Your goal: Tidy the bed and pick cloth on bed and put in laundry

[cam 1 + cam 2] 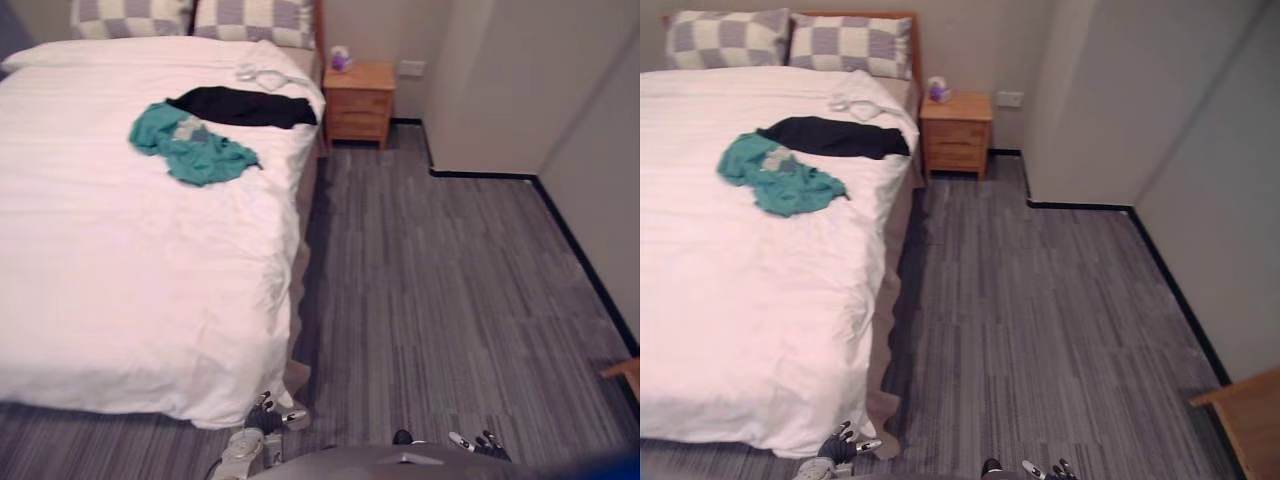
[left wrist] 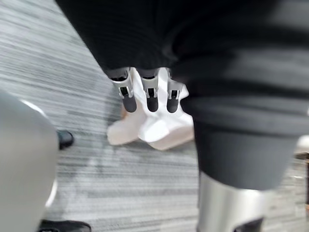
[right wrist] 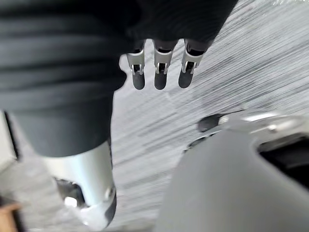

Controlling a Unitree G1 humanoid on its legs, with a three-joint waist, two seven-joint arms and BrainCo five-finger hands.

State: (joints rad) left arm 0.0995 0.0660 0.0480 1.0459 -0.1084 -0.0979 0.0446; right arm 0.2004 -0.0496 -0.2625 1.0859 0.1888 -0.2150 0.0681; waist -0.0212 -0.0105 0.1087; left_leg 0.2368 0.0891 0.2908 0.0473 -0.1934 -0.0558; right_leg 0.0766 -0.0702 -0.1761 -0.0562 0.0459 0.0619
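In my left wrist view, my left hand (image 2: 152,94) hangs over the grey floor (image 1: 440,270), fingers straight, slack and empty, with the bed cover's corner (image 2: 159,130) drooping past them. My right hand (image 3: 161,72) is just as loose, holding nothing. From my head views, a teal cloth (image 1: 193,148) lies on the bed (image 1: 130,280) near its right edge, just beside a black cloth (image 1: 240,106) towards the checked pillows (image 1: 250,18). A wooden nightstand (image 1: 358,100) stands by the bed's head corner.
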